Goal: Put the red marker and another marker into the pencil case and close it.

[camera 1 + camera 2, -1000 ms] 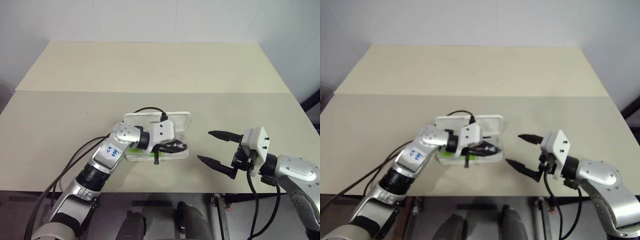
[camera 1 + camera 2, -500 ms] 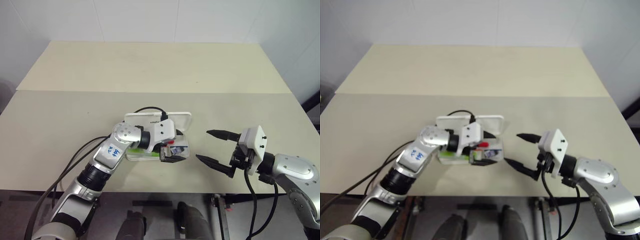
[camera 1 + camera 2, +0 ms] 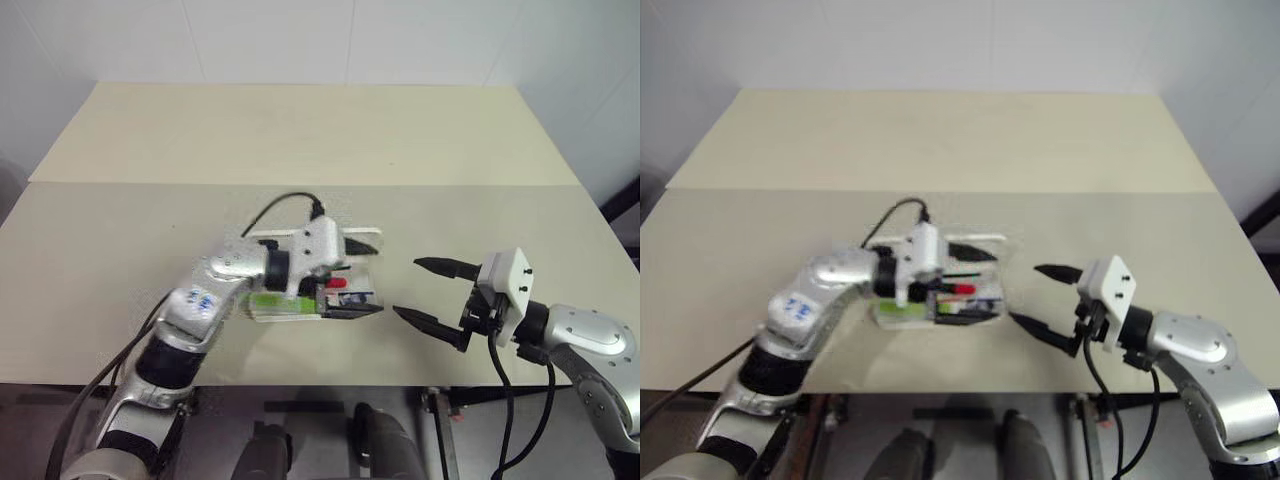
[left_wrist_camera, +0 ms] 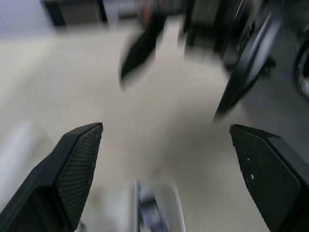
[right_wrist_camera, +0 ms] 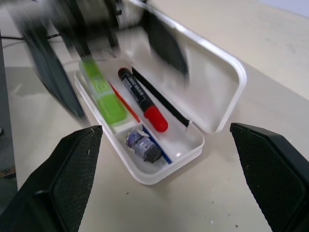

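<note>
Both markers — red marker (image 5: 141,99) and green one (image 5: 103,91) — are seen laid in the open case (image 5: 218,92). Both grippers, left (image 3: 350,277) and right (image 3: 430,292), are spread empty; the lid is next to be shut.

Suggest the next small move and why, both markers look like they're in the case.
Probably swing the open left gripper behind the raised lid and push it down. The red marker and the green highlighter both lie inside the pencil case, whose lid stands open. The right gripper, open, hovers beside the case, not touching it.
</note>
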Available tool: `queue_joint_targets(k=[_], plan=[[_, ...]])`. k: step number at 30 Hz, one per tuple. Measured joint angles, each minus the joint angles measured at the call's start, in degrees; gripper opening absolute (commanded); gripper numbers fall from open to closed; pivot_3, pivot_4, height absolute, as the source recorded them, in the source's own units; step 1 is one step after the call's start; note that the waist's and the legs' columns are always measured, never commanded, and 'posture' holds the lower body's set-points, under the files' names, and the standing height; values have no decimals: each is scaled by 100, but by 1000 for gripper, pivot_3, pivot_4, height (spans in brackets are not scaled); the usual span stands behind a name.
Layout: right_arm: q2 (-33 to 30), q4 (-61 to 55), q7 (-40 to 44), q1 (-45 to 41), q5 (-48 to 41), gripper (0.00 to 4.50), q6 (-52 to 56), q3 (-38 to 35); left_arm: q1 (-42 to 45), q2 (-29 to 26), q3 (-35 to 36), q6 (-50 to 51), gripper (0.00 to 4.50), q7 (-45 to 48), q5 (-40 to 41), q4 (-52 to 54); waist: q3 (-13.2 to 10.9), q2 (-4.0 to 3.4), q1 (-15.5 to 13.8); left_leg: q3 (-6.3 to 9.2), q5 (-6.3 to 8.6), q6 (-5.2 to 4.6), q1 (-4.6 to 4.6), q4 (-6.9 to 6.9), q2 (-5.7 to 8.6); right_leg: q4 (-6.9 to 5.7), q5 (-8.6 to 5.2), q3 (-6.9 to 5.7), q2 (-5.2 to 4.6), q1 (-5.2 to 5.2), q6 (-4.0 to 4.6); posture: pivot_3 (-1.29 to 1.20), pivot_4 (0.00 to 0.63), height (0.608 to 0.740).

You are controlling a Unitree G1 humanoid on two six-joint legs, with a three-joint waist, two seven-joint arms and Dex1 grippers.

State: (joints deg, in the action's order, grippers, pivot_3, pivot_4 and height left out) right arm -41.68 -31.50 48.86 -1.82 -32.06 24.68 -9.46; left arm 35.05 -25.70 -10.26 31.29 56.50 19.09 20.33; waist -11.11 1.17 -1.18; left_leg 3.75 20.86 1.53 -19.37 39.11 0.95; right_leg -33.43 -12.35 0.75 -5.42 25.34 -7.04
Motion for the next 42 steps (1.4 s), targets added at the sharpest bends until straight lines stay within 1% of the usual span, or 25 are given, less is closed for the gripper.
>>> queue_joint_targets(k=[3, 7, 8, 10, 11, 12, 14, 16, 20, 21, 22, 26, 28, 31, 33, 35, 38, 42], plan=[[0, 14, 43, -31, -16, 4500, -3, -5, -47, -180, 480, 360, 4488, -156, 419, 207, 0, 0, -2, 0, -4, 3, 8, 2, 3, 1, 0, 5, 0, -4, 1, 0, 150, 740], [-4, 136, 113, -165, -11, 4500, -93, -5, -47, -357, 973, 678, 4488, -438, 787, 441, 0, 1, -3, 1, -7, 3, 15, 2, 3, 1, -1, 8, 1, -9, 2, 0, 150, 740], [-8, 175, 137, -182, -10, 4500, -104, -5, -47, -407, 1050, 718, 4306, -494, 838, 477, 0, 1, -2, 1, -8, 4, 15, 2, 4, 0, -1, 8, 1, -9, 2, 0, 150, 740], [-8, 272, 179, -241, -1, 4500, -119, -1, -44, -510, 1218, 798, 3883, -616, 917, 497, 0, 0, -2, 1, -8, 4, 14, 2, 4, -1, -1, 8, 0, -9, 2, 0, 150, 740], [-8, 308, 204, -279, 5, 4500, -136, 4, -22, -593, 1323, 843, 3533, -721, 949, 488, 0, 1, -1, 1, -8, 4, 14, 2, 4, -2, -1, 8, 1, -9, 2, 0, 150, 740], [-8, 353, 231, -321, 9, 4500, -173, 7, 31, -666, 1450, 899, 3282, -844, 956, 436, 0, 1, -1, 2, -8, 5, 14, 2, 4, -1, -1, 8, 1, -9, 2, 0, 150, 740], [-9, 423, 278, -379, 17, 4500, -224, 7, 174, -852, 1717, 967, 2533, -1106, 933, 198, 0, 1, 10, 1, -8, 5, 16, 1, 3, -1, -1, 7, 2, -9, 2, 0, 150, 740], [-8, 474, 304, -397, 21, 4500, -230, 16, 247, -1049, 1974, 817, 1864, -1267, 809, -224, 0, 0, 22, 1, -8, 5, 17, 1, 3, -3, -1, 7, 2, -8, 3, 0, 150, 740], [-8, 530, 385, -442, 53, 4500, -276, 29, 216, -1336, 2265, 404, 446, -1166, 730, -981, 0, 0, 41, 1, -9, 6, 13, 1, 4, -11, 0, 6, 0, -8, 1, 0, 150, 740], [-8, 547, 405, -470, 56, 4500, -304, 32, 210, -1384, 2287, 292, 159, -1054, 745, -1129, 0, 1, 43, 1, -9, 6, 11, 1, 4, -9, 0, 5, 0, -8, 1, 0, 150, 740], [-8, 571, 420, -499, 57, 4500, -329, 36, 210, -1427, 2301, 220, 44, -959, 758, -1262, 0, 1, 49, 1, -8, 6, 11, 1, 4, -8, 0, 5, -1, -8, 0, 0, 150, 740], [-8, 660, 459, -585, 60, 4500, -348, 73, 246, -1697, 2301, -367, 44, -587, 615, -2205, 0, 1, 49, 2, -7, 6, 9, -3, 3, -3, 0, -2, 0, -7, 1, 0, 150, 740], [-8, 688, 465, -589, 61, 4500, -348, 93, 302, -1742, 2298, -623, 44, -482, 527, -2663, 0, 1, 48, 1, -7, 6, 8, -3, 3, -4, 0, -1, -2, -7, 1, 0, 150, 740], [-7, 692, 478, -605, 62, 4500, -354, 151, 555, -1795, 2214, -746, 44, -239, 470, -3464, 0, 0, 42, 1, -7, 6, 8, -3, 4, -5, 0, -3, -2, -8, 0, 0, 150, 740], [-6, 690, 478, -621, 62, 4500, -355, 173, 861, -1799, 2104, -857, 44, -135, 311, -4187, 0, 1, 40, 1, -7, 6, 9, -3, 4, -7, 1, -5, -1, -7, 0, 0, 150, 740], [-4, 696, 477, -640, 65, 4500, -357, 188, 1394, -1795, 1898, -682, 44, -124, 97, -5208, 0, 1, 27, 1, -8, 5, 8, -2, 6, -9, 1, -8, 0, -8, -1, 0, 150, 740], [-1, 697, 473, -645, 65, 4500, -358, 194, 1959, -1683, 1716, -475, 44, 87, -66, -6334, 0, 1, 34, 1, -7, 3, 5, -2, 8, -9, 1, -8, -2, -8, -1, 0, 150, 740], [2, 695, 455, -643, 65, 4500, -360, 194, 2490, -1388, 1460, -224, 44, 668, -182, -7333, 0, 2, 39, 1, -4, -3, -1, -1, 9, -4, 1, -11, -2, -6, -2, 0, 150, 740]])
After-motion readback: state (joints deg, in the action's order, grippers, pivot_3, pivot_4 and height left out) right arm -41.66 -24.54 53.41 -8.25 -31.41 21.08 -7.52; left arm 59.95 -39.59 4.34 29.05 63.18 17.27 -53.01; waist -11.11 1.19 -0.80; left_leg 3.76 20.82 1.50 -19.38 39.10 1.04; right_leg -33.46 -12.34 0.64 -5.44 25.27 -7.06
